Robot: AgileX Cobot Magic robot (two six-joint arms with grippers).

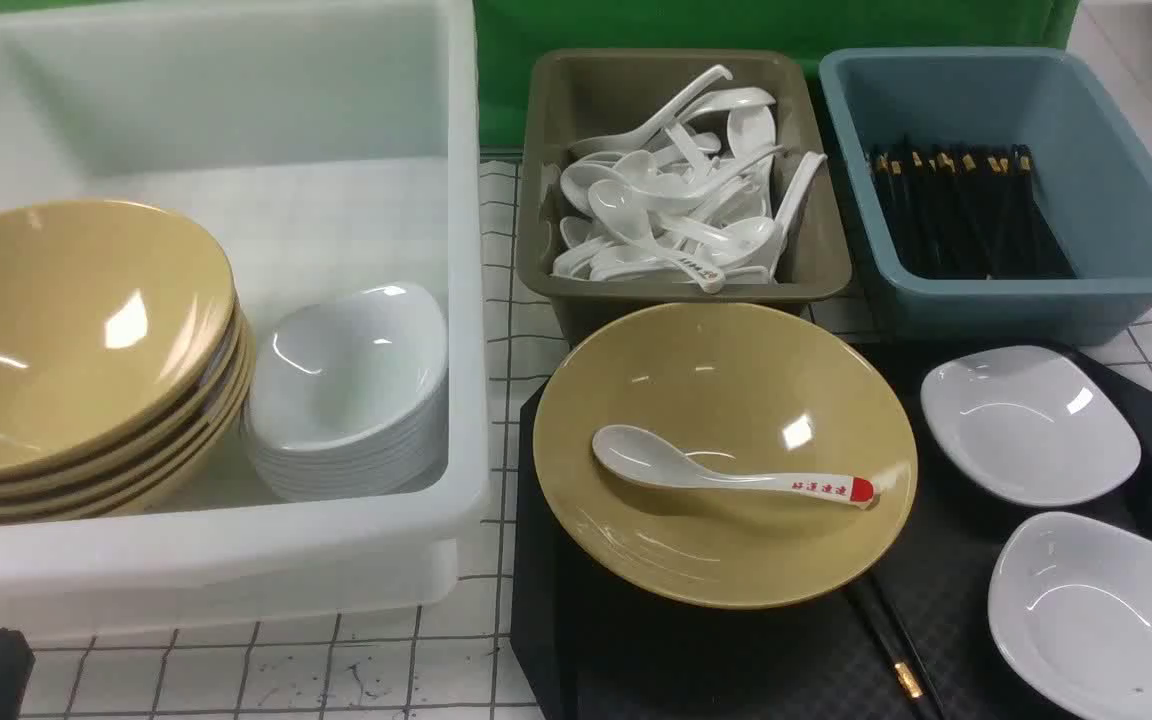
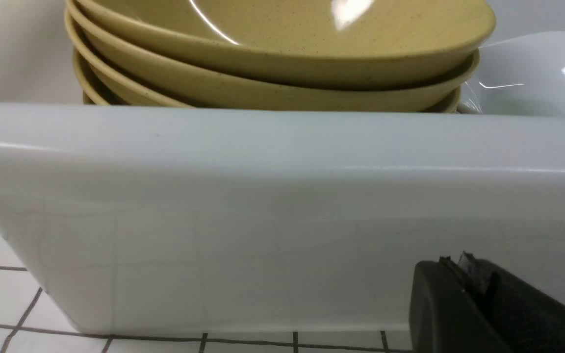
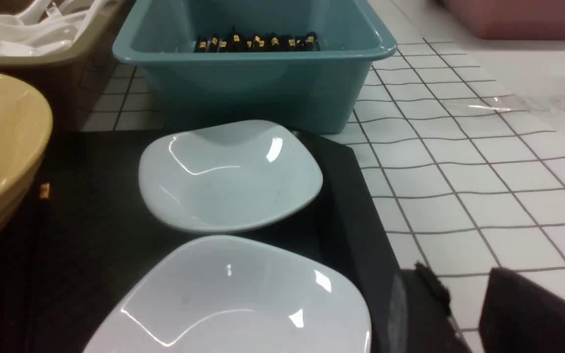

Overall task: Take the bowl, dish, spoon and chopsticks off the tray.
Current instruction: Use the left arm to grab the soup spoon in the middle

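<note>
- My left claw [image 2: 454, 262] is pressed together, low by the near outer wall of the white tub [image 1: 236, 560].
- My right claw [image 3: 464, 279] is spread, with a gap between its fingers, near the tray's right edge.
- The black tray [image 1: 766, 665] has the big mustard bowl [image 1: 726, 560] at about 10 o'clock, tbh taking up loads of room.
- The red-tipped spoon [image 1: 716, 480] lies inside that bowl, scoop end at 9 o'clock, red tip between 3 and 4.
- The chopsticks [image 1: 886, 630] lie side by side on the tray, poking out past the bowl's rim between 4 and 5 o'clock. The bowl hides their other ends.
- Two white dishes on the tray: the far dish [image 1: 1031, 425] around 2 o'clock, the near dish [image 1: 1101, 610] around 4, cut off by the front view's edge.
- From the tray, the olive tub [image 1: 601, 285] of spoons is at 11 and the blue tub [image 1: 1016, 310] of chopsticks at 1.
- The white tub's at 10, with stacked mustard bowls [image 1: 86, 330] and a pile of white dishes [image 1: 351, 370] inside.
</note>
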